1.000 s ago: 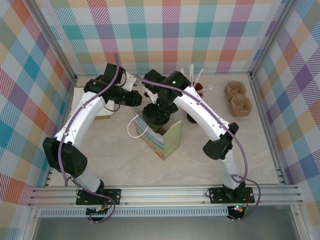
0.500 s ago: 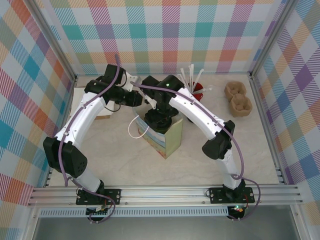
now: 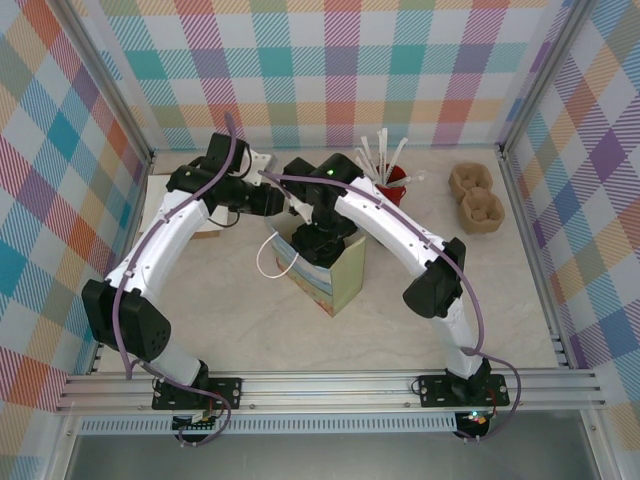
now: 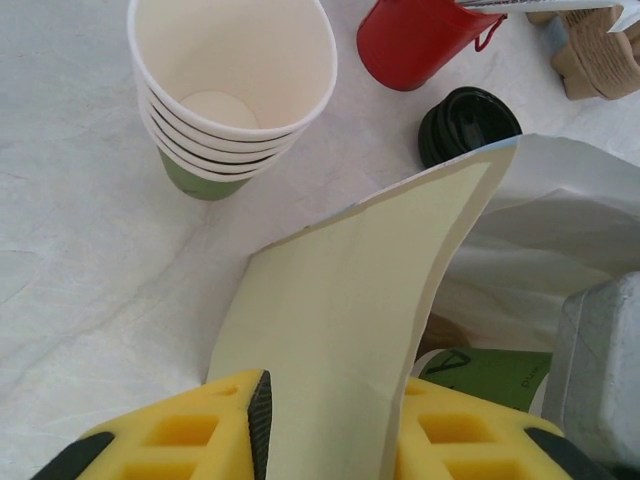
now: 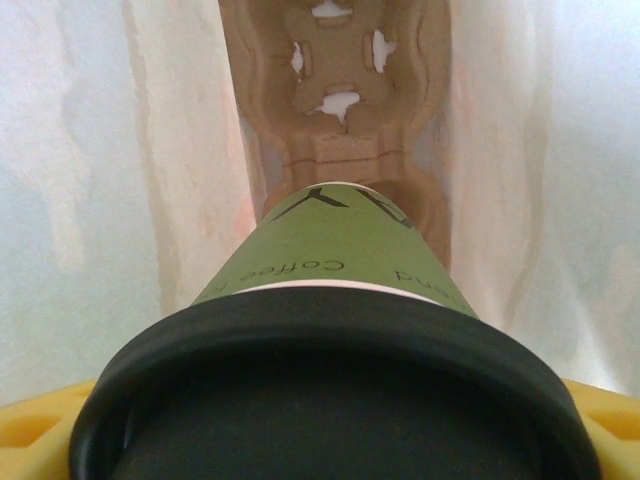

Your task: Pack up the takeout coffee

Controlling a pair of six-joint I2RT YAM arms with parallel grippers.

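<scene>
Two pincers are meeting at the paper bag (image 3: 335,275), which is standing upright in the middle of the counter (image 3: 250,330). Leftmost, in my left wrist view, a stack of lidless green cups (image 4: 232,95) is standing on the pale surface. My left pincer (image 4: 335,405) is reaching over the bag's rim. Its yellow fingers (image 4: 190,440) are standing partly apart, with the pale green flap (image 4: 350,290) running up between them. Whether either pad is pressing the paper, I cannot tell. Past the flap, a small stack of spare lids (image 4: 468,120) is lying on the counter, just beside a red mug (image 4: 420,40). Seen from above, white sticks (image 3: 378,155) are fanning out of that mug.

Moving right, my right pincer (image 5: 325,415) is reaching down into the bag's mouth and clamping the takeout coffee (image 5: 335,250). Yellow is showing at either side below the rim of its black lid (image 5: 330,340). The cup is hanging between the bag's white walls, its base pointing at a brown pulp carrier (image 5: 345,90) lying on the bag's floor. Whether cup and carrier are touching, I cannot tell. Far right, two pulp trays (image 3: 482,210) are sitting near the back corner, well apart from the bag.
</scene>
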